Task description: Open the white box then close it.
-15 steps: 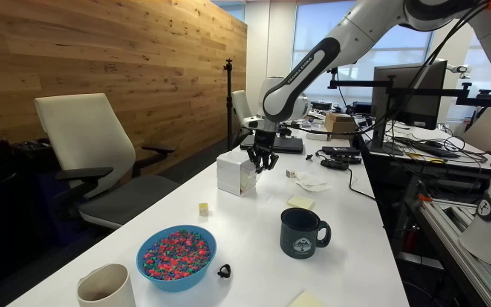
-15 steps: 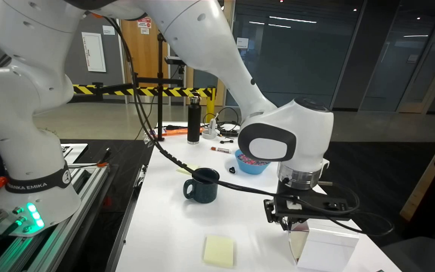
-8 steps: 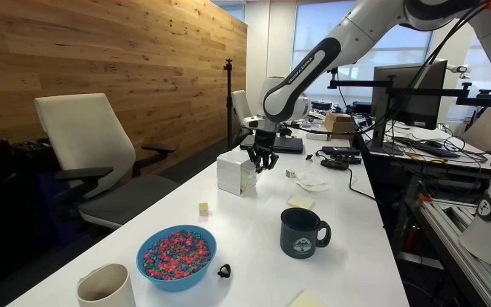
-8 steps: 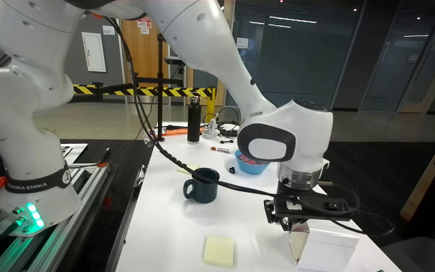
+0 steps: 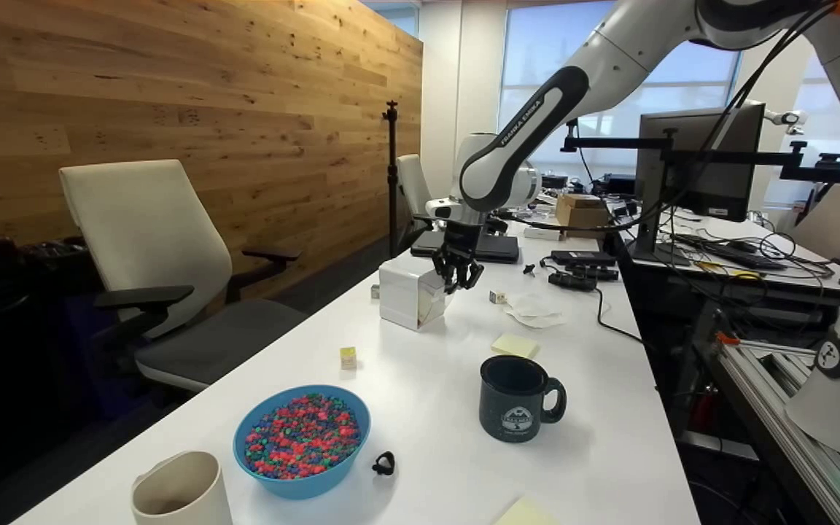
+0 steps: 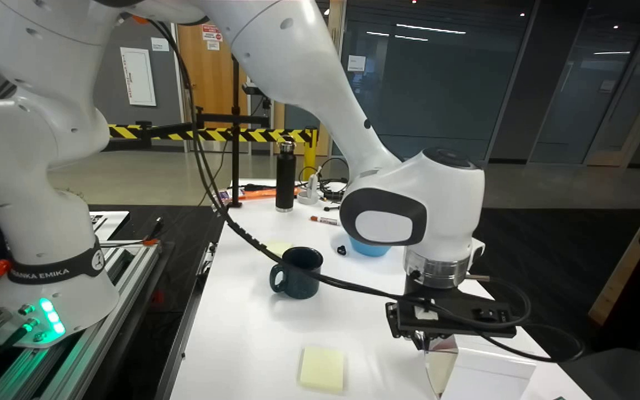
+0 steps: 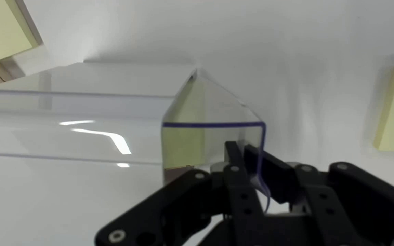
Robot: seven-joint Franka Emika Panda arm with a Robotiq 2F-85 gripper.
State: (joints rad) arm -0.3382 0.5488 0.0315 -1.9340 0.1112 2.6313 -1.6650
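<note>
Tabletop (image 5: pixel 427 408): white box (image 5: pixel 399 295), edge (image 7: pixel 263 131) in gripper (image 7: pixel 241 149).

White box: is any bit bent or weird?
Yes: the white box has a see-through flap sticking out at one end, and the flap's edge curls by the gripper instead of running straight. I see no rip.
</note>
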